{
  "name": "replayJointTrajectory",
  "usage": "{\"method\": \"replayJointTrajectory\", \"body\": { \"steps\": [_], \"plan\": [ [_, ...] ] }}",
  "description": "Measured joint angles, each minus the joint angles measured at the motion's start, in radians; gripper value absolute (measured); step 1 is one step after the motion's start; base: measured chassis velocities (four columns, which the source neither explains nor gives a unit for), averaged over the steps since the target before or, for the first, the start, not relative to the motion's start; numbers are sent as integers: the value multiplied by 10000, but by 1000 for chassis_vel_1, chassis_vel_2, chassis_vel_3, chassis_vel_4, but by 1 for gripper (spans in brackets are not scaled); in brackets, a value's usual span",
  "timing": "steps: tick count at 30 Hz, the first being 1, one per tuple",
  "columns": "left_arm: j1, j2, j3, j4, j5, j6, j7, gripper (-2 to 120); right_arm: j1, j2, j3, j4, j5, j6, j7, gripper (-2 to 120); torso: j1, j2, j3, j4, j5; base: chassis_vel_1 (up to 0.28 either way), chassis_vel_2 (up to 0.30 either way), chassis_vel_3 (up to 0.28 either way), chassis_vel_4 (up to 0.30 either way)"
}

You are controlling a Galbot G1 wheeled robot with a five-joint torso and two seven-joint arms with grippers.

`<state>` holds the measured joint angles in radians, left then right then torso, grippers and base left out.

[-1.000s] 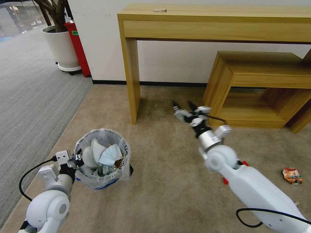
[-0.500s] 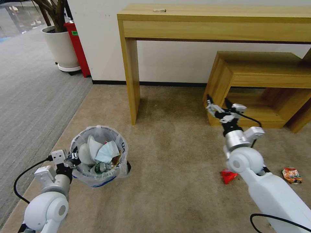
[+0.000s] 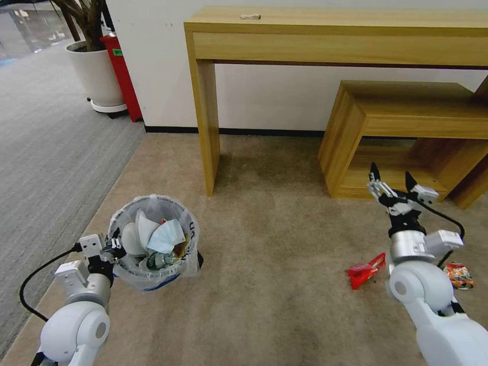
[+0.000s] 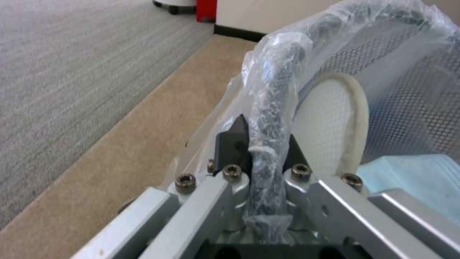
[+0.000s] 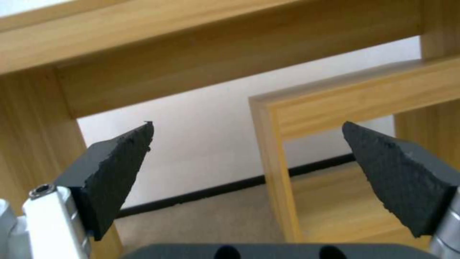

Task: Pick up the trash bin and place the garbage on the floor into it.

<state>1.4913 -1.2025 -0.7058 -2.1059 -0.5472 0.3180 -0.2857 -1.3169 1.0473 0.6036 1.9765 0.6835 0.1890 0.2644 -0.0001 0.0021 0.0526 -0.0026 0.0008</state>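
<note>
1. The floor [image 3: 274, 264], beige carpet, fills the lower half of the head view. A grey ribbed carpet [image 3: 46, 152] borders it at the left edge.
2. A tall wooden table [image 3: 335, 35] spans the top of the frame; a lower wooden shelf unit [image 3: 406, 127] stands at centre right.
3. The trash bin [image 3: 152, 239] sits at lower left, bag-lined, and already holds a white slipper [image 3: 136, 235] and a pale blue mask [image 3: 168, 236].
4. The left gripper [image 3: 113, 250] is at the bin's near-left rim. In the left wrist view its fingers [image 4: 235, 144] are closed on the bagged rim [image 4: 273, 118].
5. The right gripper [image 3: 394, 184] is raised at centre right, jaws spread wide and empty.
6. Remaining garbage: a red wrapper [image 3: 367, 269] and an orange packet [image 3: 458, 275] lie at lower right, below the right gripper.
7. Risks, as judged:
   - The rim hold pinches slick film; the bag may slip and the loaded bin may tilt or spill.
   - Flat wrappers on carpet may evade the fingertips.
   - The shelf unit is near the right gripper; a swing may strike it.
</note>
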Motion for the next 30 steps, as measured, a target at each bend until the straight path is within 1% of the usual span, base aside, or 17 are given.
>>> {"method": "replayJointTrajectory", "body": {
  "steps": [4, 8, 14, 22, 30],
  "plan": [
    [44, 1, 1, -12, 153, 33, 163, 2, -271, 227, 128, 59, -221, -150, 193, 100, 0, 0, 0, 2, 0, 0, 0, 0, 0],
    [78, 14, 5, -12, 226, 21, 308, 2, -521, 300, 200, 62, -493, -227, 301, 100, 0, 0, 0, 1, 0, 0, 0, 0, 0],
    [77, -5, 56, 10, 174, -144, 368, 2, -638, 600, 137, -13, -1080, -75, 476, 100, 0, 0, 0, 1, 0, 0, 0, 0, 0],
    [69, 19, 65, 54, 165, -209, 357, 2, -723, 743, 123, -132, -1154, 258, 262, 100, 0, 0, 0, 1, 0, 0, 0, 0, 0],
    [73, 52, 58, 65, 115, -241, 353, 2, -673, 758, 118, -267, -1217, 314, 207, 100, 0, 0, 0, 2, 0, 0, 0, 0, 0]
  ]
}}
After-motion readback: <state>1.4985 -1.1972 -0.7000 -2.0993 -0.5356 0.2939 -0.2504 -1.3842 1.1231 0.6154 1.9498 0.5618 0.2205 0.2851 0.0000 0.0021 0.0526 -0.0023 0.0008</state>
